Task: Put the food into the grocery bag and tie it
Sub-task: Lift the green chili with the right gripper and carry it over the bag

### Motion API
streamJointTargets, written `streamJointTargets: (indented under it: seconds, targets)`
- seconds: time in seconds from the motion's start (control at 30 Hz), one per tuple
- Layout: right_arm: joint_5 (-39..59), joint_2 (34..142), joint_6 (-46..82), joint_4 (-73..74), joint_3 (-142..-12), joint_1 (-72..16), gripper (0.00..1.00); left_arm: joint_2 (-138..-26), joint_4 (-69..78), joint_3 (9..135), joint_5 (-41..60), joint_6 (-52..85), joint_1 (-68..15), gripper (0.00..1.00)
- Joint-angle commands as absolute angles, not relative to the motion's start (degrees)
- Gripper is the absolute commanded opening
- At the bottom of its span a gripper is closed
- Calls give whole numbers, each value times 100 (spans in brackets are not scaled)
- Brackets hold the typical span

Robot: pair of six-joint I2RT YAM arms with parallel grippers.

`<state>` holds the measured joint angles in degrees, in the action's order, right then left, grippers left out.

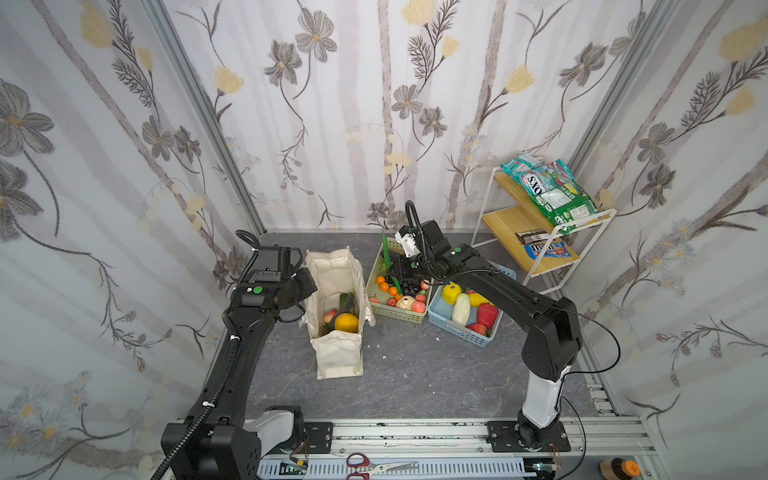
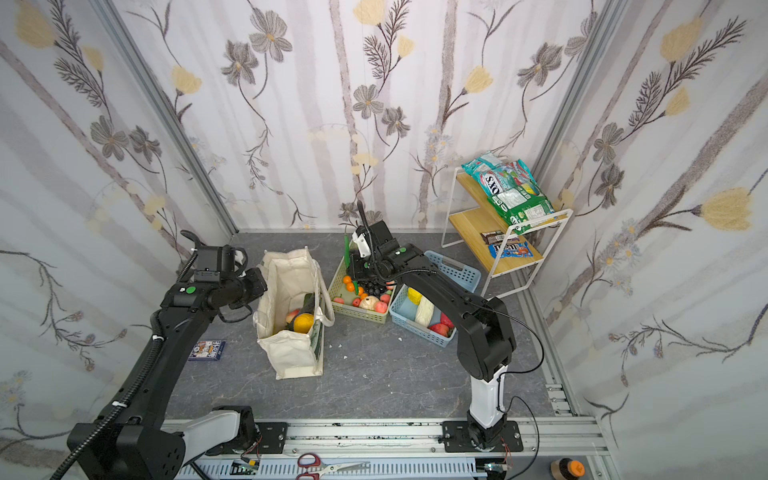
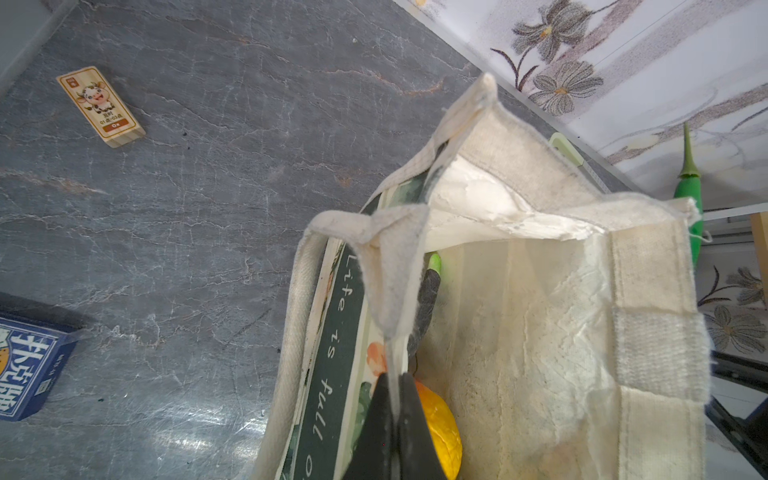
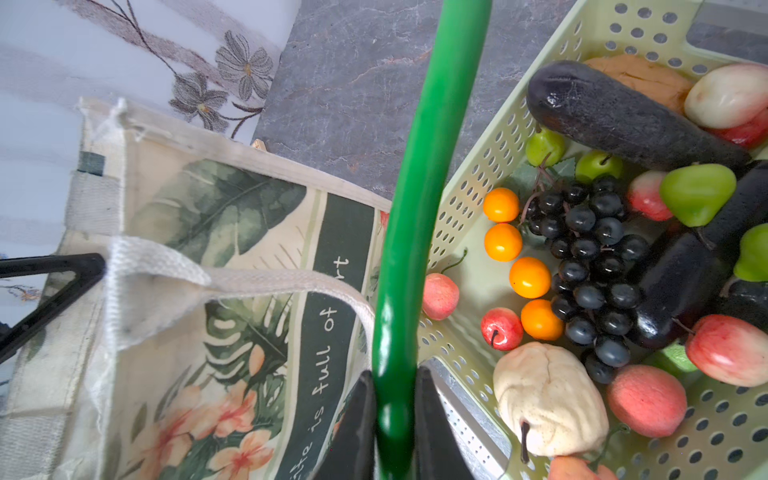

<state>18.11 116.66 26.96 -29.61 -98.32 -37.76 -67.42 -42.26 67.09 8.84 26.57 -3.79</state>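
The cream grocery bag [image 1: 336, 357] [image 2: 291, 353] stands open on the grey floor, and a yellow fruit [image 1: 347, 323] [image 3: 440, 424] and a dark vegetable [image 1: 348, 304] lie inside it. My left gripper [image 3: 395, 390] [image 1: 306, 281] is shut on the bag's rim fabric at its left side. Over the pale green basket [image 1: 397, 319] [image 4: 469, 183] of small food, my right gripper [image 4: 395, 386] [image 1: 393, 269] is shut on a long green vegetable [image 4: 419, 199] [image 2: 347, 248], which points up beside the bag's leaf-print face [image 4: 232, 249].
A blue basket [image 1: 465, 338] with larger food sits right of the green one. A white wire shelf [image 1: 540, 266] with snack packets stands at the back right. A blue card box [image 2: 206, 349] and a wooden block [image 3: 102, 107] lie left of the bag. Scissors [image 1: 374, 467] rest on the front rail.
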Motion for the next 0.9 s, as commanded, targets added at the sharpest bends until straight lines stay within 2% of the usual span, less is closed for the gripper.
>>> streamJointTargets:
  seconds: [0.0,0.43,0.87]
  targets:
    - [1960,11530,2780,-2651,-9772,-3792,15,-6707,-4096,6673,888,2719,-412,0]
    - [2033,10867,3103,-2461,-9729,-4080,15,-6629,-4074,6688,822,2823,-509,0]
    - [2039,10718,3194,-2417,-9765,-4279,16,-6616,-4060,6741,732,2913,-616,0]
